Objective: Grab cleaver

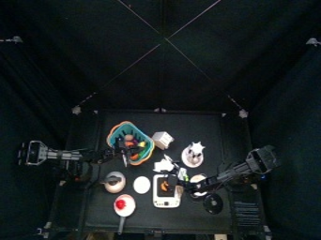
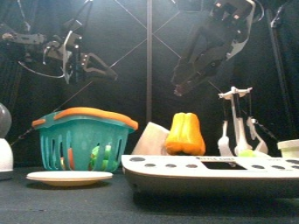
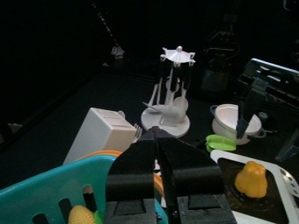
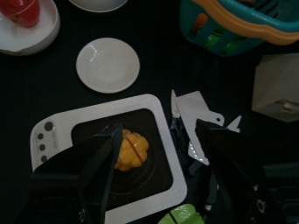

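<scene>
The cleaver [image 4: 191,114] is a small silver-white one. It lies flat on the black table beside the white scale [image 4: 70,136], which carries an orange pepper [image 4: 131,149]. My right gripper [image 4: 162,140] is open and hangs above the scale's edge, with the cleaver just inside its one jaw. In the top view it is at the front right [image 1: 198,190], and in the front view it is high above the table [image 2: 184,86]. My left gripper [image 3: 159,140] is shut and empty, over the teal basket [image 3: 47,197]. The cleaver is hidden in the front view.
A white plate [image 4: 107,63] and a white bowl with a red item in it lie beyond the scale. A white carton [image 4: 278,83] and the basket [image 4: 251,22] are close to the cleaver. A utensil rack [image 3: 170,101] stands at the back right, with a white cup [image 3: 229,115] beside it.
</scene>
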{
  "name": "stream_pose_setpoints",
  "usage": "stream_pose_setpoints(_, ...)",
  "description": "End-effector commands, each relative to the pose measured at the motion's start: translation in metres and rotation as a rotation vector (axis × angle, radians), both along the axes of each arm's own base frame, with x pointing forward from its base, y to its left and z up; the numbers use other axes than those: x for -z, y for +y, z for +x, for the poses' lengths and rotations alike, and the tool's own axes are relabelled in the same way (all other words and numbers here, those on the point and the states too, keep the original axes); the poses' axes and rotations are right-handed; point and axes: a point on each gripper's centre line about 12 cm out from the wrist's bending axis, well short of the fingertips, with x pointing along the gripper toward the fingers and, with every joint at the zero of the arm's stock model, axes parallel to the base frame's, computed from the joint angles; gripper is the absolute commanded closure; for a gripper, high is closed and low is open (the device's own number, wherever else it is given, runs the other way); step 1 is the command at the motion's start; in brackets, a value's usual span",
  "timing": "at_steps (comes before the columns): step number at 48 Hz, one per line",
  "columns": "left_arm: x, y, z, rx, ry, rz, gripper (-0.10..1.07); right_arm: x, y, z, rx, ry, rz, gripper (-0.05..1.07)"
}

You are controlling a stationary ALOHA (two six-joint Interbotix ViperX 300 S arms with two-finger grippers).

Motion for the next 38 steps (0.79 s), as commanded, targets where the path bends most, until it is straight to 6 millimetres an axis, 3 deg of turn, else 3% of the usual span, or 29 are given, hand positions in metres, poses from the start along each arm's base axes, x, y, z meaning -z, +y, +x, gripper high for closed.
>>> stream_pose_setpoints(1, -0.005, 0.0, 0.002, 0.002, -0.009, 0.002, 0.63, -0.022, -0.02, 0.001, 0.091, -0.039, 0.02, 0.06)
stream_pose_setpoints(7, -0.004, 0.0, 0.003, 0.006, 0.004, -0.004, 0.63, -0.002, -0.053, -0.003, 0.225, 0.026, 0.062, 0.06)
stream_pose_setpoints(11, -0.004, 0.0, 0.003, 0.008, 0.009, -0.004, 0.63, 0.033, -0.071, -0.022, 0.331, 0.11, 0.215, 0.06)
stream_pose_setpoints(19, -0.002, 0.0, 0.002, 0.008, 0.013, -0.006, 0.63, 0.071, -0.081, -0.035, 0.351, 0.158, 0.321, 0.06)
stream_pose_setpoints(29, -0.001, -0.001, 0.001, 0.009, 0.016, -0.006, 0.63, 0.091, -0.079, -0.04, 0.364, 0.214, 0.332, 0.06)
stream_pose_setpoints(38, 0.0, 0.0, 0.001, 0.009, 0.024, -0.01, 0.63, 0.088, -0.096, -0.038, 0.384, 0.208, 0.28, 0.06)
